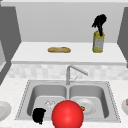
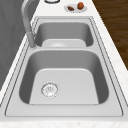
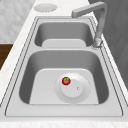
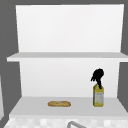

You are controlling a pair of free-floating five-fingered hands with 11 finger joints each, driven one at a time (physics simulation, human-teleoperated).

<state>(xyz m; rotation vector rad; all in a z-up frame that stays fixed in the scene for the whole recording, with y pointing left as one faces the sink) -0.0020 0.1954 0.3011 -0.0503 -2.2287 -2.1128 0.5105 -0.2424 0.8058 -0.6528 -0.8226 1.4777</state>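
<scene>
Front view: the left hand (image 1: pixel 39 116) hangs low at the sink's (image 1: pixel 27 87) front edge, its grip impossible to tell, beside a big red ball (image 1: pixel 67 114). On the shelf (image 1: pixel 32 53) lies a bread loaf (image 1: pixel 59 49); farther right, the right hand (image 1: pixel 99 22) clasps the yellow bottle's (image 1: pixel 98 42) top.

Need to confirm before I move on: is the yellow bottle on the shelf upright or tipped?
Upright. The yellow bottle stands on its base on the lower shelf, with the right hand at its top, fingers pointing down onto it.

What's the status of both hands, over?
Right robot hand on top of the yellow bottle on the shelf. Left robot hand low at the sink front, fingers curled. Red ball beside it.
</scene>
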